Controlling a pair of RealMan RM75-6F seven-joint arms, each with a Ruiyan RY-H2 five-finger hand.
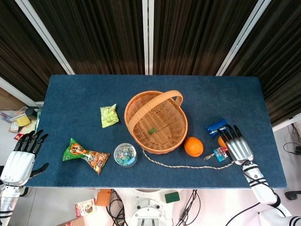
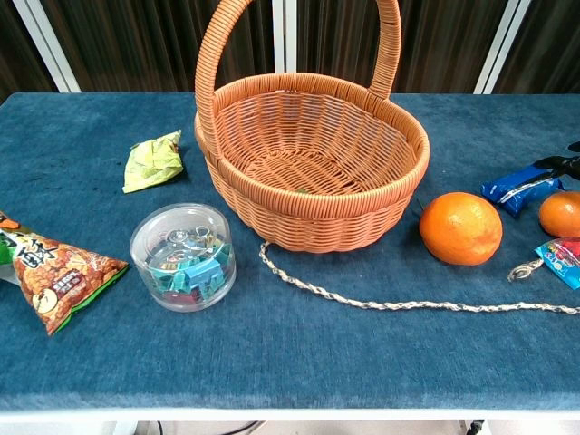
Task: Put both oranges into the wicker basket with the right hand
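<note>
The wicker basket (image 1: 181, 130) (image 2: 308, 217) stands upright in the middle of the blue table, handle up, with only a small green scrap inside. One orange (image 1: 194, 146) (image 2: 460, 227) lies just right of it. The second orange (image 1: 220, 141) (image 2: 561, 214) sits further right, partly hidden in the head view by my right hand (image 1: 237, 145). That hand lies flat with its fingers stretched out, its fingertips beside this orange, holding nothing. My left hand (image 1: 23, 154) hangs open off the table's left edge.
A blue packet (image 1: 217, 126) (image 2: 524, 186) and a small colourful packet (image 1: 220, 153) (image 2: 562, 258) lie by the right hand. A twisted cord (image 1: 222, 167) (image 2: 399, 304) runs along the front. On the left are a clear tub of clips (image 1: 125, 154) (image 2: 183, 256), a snack bag (image 1: 86, 157) and a green packet (image 1: 109, 115).
</note>
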